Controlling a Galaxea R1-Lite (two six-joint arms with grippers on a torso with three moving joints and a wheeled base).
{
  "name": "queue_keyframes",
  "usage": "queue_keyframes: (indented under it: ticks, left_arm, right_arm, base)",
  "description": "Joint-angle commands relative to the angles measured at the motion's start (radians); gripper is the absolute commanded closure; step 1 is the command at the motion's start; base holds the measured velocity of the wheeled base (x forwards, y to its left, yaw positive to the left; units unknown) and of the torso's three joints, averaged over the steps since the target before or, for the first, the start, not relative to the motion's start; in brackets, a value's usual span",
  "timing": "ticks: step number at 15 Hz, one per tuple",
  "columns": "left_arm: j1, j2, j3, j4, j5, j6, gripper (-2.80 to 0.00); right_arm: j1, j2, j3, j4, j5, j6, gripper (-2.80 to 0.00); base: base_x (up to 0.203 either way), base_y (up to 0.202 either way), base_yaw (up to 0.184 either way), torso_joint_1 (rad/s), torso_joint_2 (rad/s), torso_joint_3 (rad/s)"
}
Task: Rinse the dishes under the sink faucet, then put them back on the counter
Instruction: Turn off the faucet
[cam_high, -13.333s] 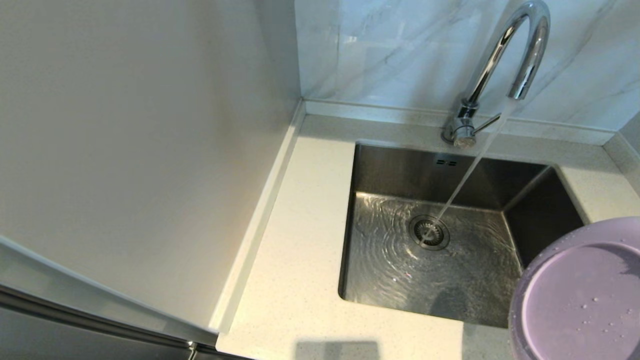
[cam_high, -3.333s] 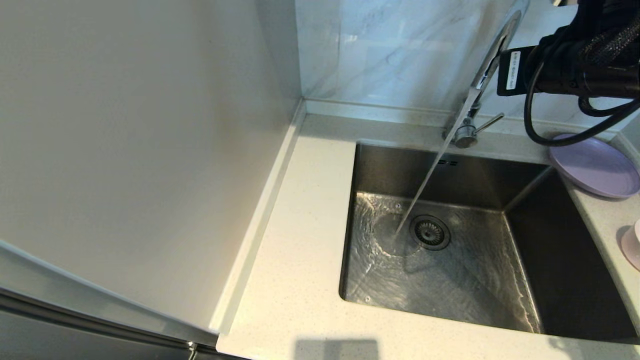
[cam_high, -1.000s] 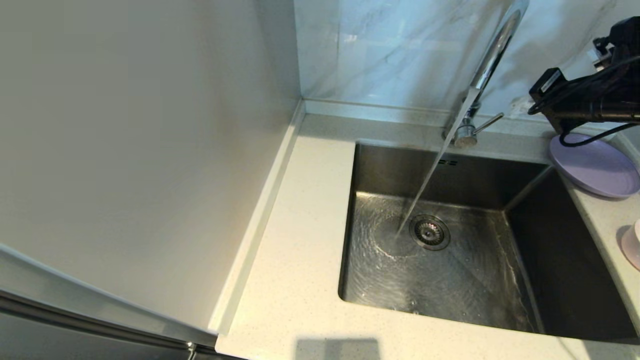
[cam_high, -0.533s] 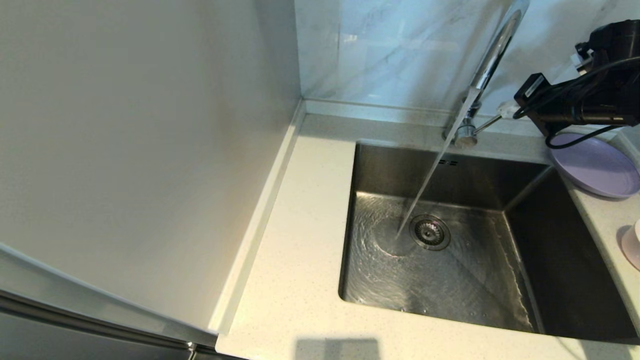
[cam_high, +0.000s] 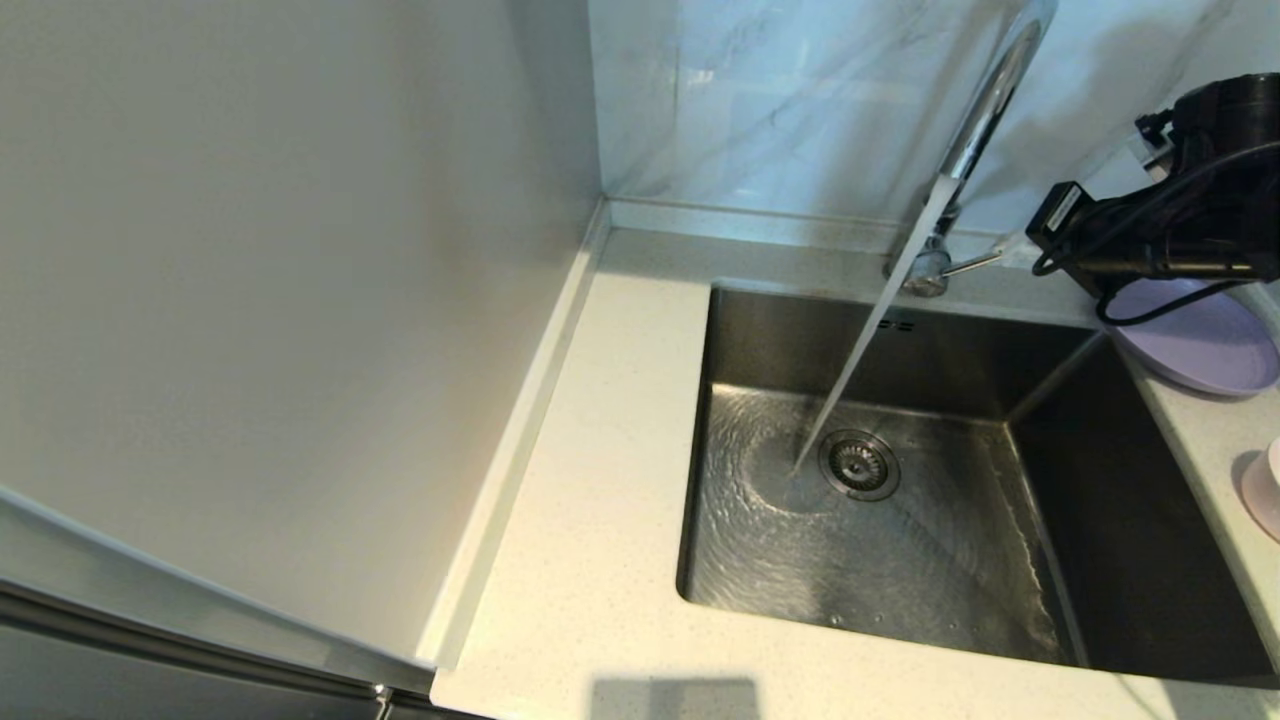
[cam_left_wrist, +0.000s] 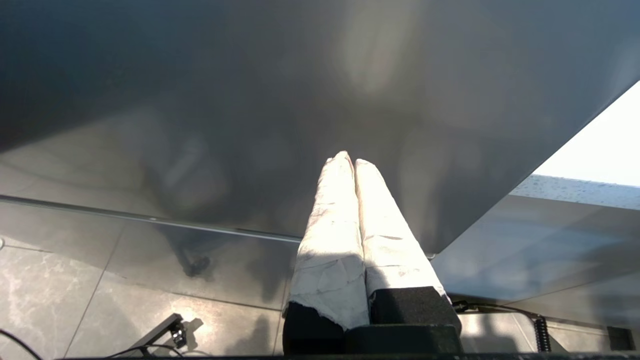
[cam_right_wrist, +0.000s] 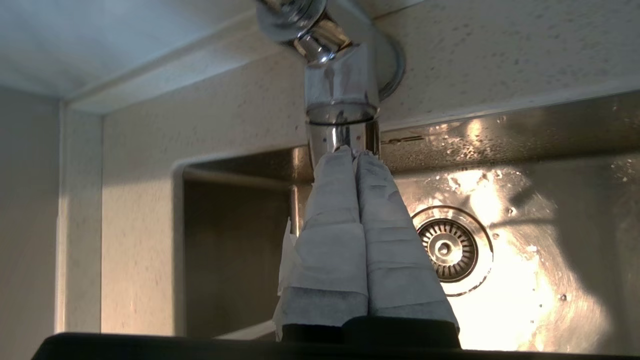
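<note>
Water runs from the chrome faucet (cam_high: 985, 100) into the steel sink (cam_high: 900, 570), landing just left of the drain strainer (cam_high: 858, 464). My right gripper (cam_high: 1012, 247) is shut and empty, its wrapped tips against the end of the thin lever (cam_high: 965, 264). The right wrist view shows the same fingertips (cam_right_wrist: 345, 157) in front of the chrome faucet base (cam_right_wrist: 341, 95). The lilac plate (cam_high: 1200, 345) lies on the counter (cam_high: 600, 480) at the back right, partly under my right arm. A pale pink bowl (cam_high: 1264, 490) shows at the right edge. The grey-white bowl is out of view.
My left gripper (cam_left_wrist: 350, 161) is parked, shut and empty, low in front of a dark cabinet face, above floor tiles. A tall pale panel (cam_high: 300, 300) walls off the counter's left side. The marble-veined wall (cam_high: 780, 100) rises behind the faucet.
My right arm has come down and left from above the plate, bringing its shut tips to the lever's end. The lever now sits slightly lower. Water keeps running.
</note>
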Motion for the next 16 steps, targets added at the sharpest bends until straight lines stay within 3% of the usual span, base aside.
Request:
queue_keyframes:
  ticks: [1,7,11,16]
  left_arm:
    - [0.0,0.0,0.0,0.0,0.0,-0.001,0.0]
    - [0.0,0.0,0.0,0.0,0.0,-0.001,0.0]
    - [0.0,0.0,0.0,0.0,0.0,-0.001,0.0]
    - [0.0,0.0,0.0,0.0,0.0,-0.001,0.0]
  right_arm:
    - [0.001,-0.021,0.058,0.012,0.066,-0.028,0.0]
    - [-0.003,-0.034,0.029,0.01,0.028,-0.025,0.0]
    - [-0.005,-0.049,0.02,0.007,-0.12,-0.025,0.0]
    - [-0.005,-0.06,0.032,0.01,-0.233,-0.029,0.0]
  base:
    - [0.0,0.0,0.0,0.0,0.0,0.0]
    - [0.0,0.0,0.0,0.0,0.0,0.0]
    - [0.0,0.0,0.0,0.0,0.0,0.0]
    - [0.0,0.0,0.0,0.0,0.0,0.0]
